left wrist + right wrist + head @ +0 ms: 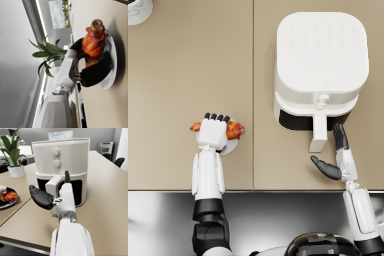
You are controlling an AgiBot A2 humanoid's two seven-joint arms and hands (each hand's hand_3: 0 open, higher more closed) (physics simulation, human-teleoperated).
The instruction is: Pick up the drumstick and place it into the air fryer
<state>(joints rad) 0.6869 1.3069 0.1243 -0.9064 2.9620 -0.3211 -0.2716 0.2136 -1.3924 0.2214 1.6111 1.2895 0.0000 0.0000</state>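
A glazed orange-brown drumstick (234, 130) lies on a small white plate (231, 146) on the tan table, left of centre. My left hand (213, 131) lies over it; in the left wrist view its dark fingers (96, 72) curl around the drumstick (93, 45), which still lies in the plate (113, 50). The white air fryer (320, 60) stands at the back right with its drawer handle (318, 134) pointing toward me. My right hand (338, 157) is open beside that handle, thumb spread, holding nothing; the right wrist view shows one finger (67, 176) up beside the handle (53, 186).
A potted plant (12, 150) in a white pot (137, 10) stands at the table's far left corner. The table's front edge (253, 190) runs beneath my arms. A seam (253, 75) splits the tabletop between plate and fryer.
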